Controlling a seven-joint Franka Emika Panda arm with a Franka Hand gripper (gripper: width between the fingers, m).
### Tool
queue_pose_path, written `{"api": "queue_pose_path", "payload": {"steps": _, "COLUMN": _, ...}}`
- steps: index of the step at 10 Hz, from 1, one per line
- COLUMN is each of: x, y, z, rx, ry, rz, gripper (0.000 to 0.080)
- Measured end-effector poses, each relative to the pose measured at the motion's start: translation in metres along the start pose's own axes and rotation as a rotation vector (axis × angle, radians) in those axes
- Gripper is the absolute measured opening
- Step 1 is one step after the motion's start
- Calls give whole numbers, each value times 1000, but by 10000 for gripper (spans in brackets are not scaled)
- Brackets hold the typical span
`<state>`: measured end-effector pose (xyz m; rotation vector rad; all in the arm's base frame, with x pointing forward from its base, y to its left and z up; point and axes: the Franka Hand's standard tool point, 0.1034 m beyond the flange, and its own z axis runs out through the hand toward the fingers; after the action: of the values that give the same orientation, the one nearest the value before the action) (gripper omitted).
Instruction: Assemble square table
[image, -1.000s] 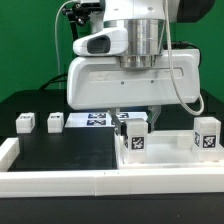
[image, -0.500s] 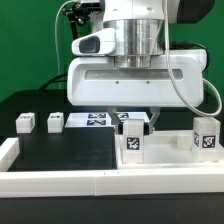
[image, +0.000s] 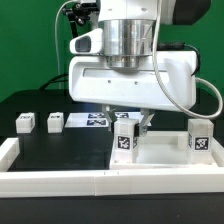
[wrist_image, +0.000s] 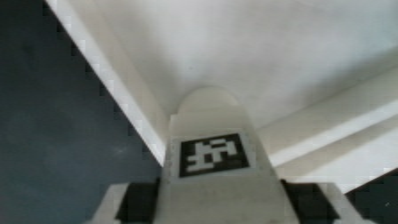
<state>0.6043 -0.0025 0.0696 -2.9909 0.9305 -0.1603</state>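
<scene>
The tool (image: 130, 122) is pinched on a table leg (image: 124, 140), held upright directly below it at the square panel (image: 165, 165); contact cannot be confirmed. A tilted or off-centre leg could jam or slip.

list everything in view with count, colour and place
square panel: one, white, front right of the exterior view
held leg: one, white, upright, gripped at the panel's corner
standing leg: one, white, upright on the panel, exterior view's right
loose legs: two, white, on the black table, exterior view's left
marker board: one, white, flat behind the legs
L-shaped rail: one, white, along the front edge
pincer: one, white, centre, shut on the held leg
</scene>
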Motion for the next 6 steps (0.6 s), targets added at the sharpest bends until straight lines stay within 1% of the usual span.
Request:
{"api": "queue_pose_path", "payload": {"steps": 2, "x": 0, "y": 1, "z": 0, "rx": -4, "ry": -3, "rz": 5, "gripper": 315}}
{"api": "queue_pose_path", "payload": {"steps": 3, "x": 0, "y": 1, "z": 1, "rx": -3, "ry": -3, "rz": 5, "gripper": 490}}
{"api": "queue_pose_path", "payload": {"steps": 4, "x": 0, "y": 1, "z": 1, "rx": -4, "ry": -3, "rz": 5, "gripper": 596}}
{"api": "queue_pose_path", "payload": {"steps": 5, "x": 0, "y": 1, "z": 0, "rx": -4, "ry": -3, "rz": -10, "gripper": 596}}
{"api": "queue_pose_path", "payload": {"steps": 6, "x": 2, "y": 1, "z": -2, "rx": -2, "ry": -6, "rz": -72, "gripper": 639}}
